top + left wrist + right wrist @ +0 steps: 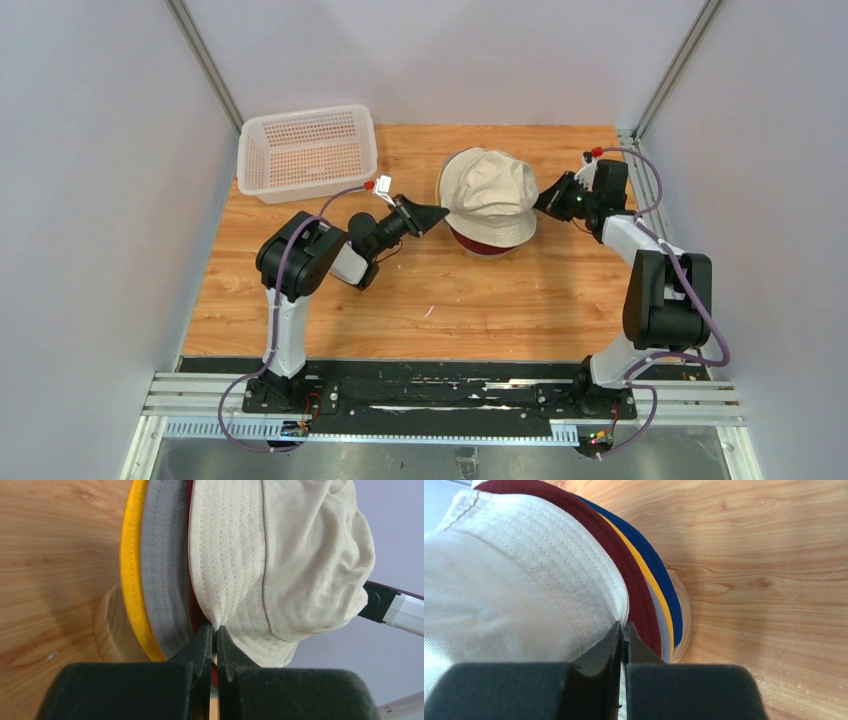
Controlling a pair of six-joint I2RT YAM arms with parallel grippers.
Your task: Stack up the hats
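Pinching the beige hat (490, 190) by its brim from opposite sides, the left gripper (438, 213) and right gripper (545, 199) are both clamped tight on the fabric. It sits topmost over the dark red hat (634, 580), grey hat (162, 570), yellow hat (131, 570) and navy hat (659, 570), all piled on the wooden stand (112, 625) mid-table (400, 300).

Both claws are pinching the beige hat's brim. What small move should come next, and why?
Probably a gentle downward pull with both arms together. The left gripper and right gripper are shut on opposite brim edges of the beige hat, which sits crumpled over the dark red hat, seemingly not seated.
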